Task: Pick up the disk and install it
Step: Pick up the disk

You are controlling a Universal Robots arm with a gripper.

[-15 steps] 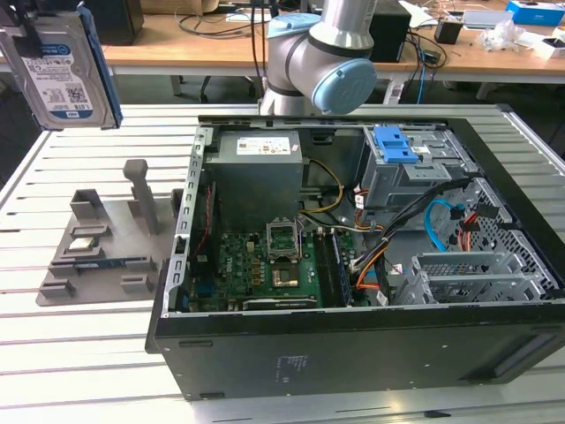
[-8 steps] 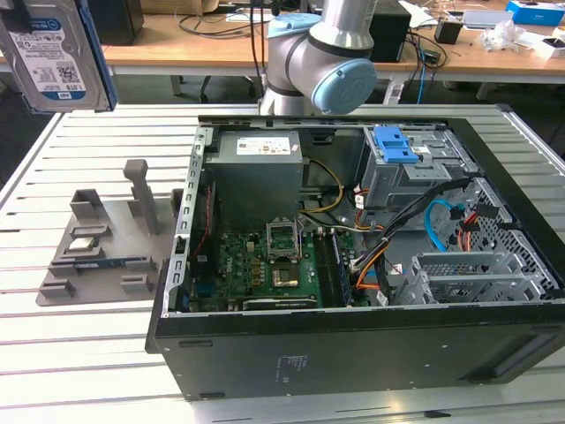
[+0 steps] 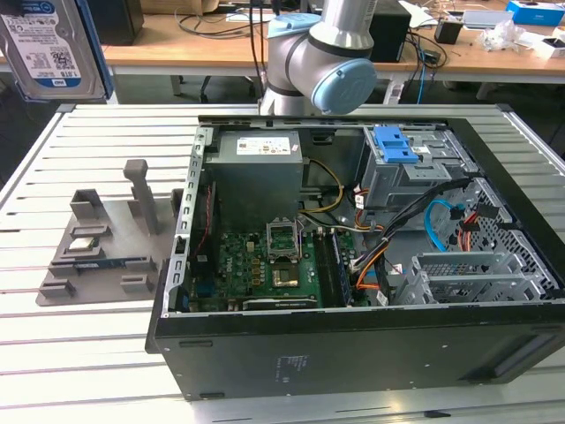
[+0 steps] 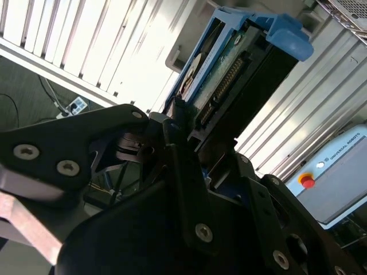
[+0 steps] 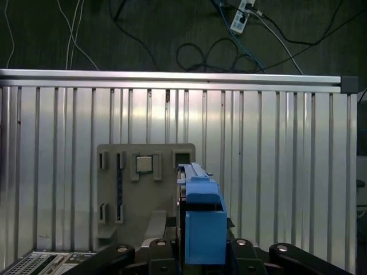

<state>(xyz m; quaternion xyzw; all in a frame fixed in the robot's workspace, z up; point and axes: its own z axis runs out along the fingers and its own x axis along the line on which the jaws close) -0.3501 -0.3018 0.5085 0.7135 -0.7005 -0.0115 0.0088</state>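
The disk (image 3: 48, 49), a silver drive with a white barcode label in a blue rail bracket, hangs high at the exterior view's far left, above the slatted table. In both wrist views it stands edge-on between my fingers: the blue bracket (image 5: 202, 220) and the connector edge (image 4: 226, 86) stick out ahead of the black jaws. My gripper (image 5: 203, 249) (image 4: 186, 140) is shut on the disk. It is held above the grey fixture tray (image 5: 143, 189), clear of it.
The open black computer case (image 3: 353, 256) lies on the exterior view's right, with a drive cage with a blue latch (image 3: 395, 146) at its far side. The grey fixture tray (image 3: 97, 247) holds a small silver chip (image 3: 84, 245). Cables lie on the floor beyond the table edge (image 5: 172, 77).
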